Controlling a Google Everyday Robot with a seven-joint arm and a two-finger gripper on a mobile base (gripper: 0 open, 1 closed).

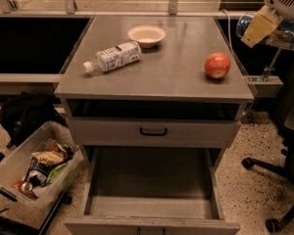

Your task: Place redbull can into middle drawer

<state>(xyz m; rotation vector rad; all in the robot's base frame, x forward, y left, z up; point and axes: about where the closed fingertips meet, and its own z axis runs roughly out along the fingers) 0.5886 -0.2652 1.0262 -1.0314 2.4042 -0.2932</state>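
**Figure: Redbull can held aloft at the right of the bench, middle drawer open below**

The gripper (258,28) is seen at the upper right corner, and its white body is cut off by the top and right edges. One yellowish finger (257,27) is laid across the front of the redbull can (285,33). The opposing finger is hidden behind the can, and the can's right end is lost at the picture's edge. The can is clamped in the gripper and held in the air. Its long axis is nearly level and runs left to right, with the silver left end turned toward the bench (161,77).

The can is held beyond the bench's right edge, above and to the right of the apple (217,65). It is well apart from the middle drawer (152,185), which is pulled out at the bottom with its front cut off by the lower edge. A plastic bottle (112,57) lying on its side and a bowl (146,35) are carried on the bench.
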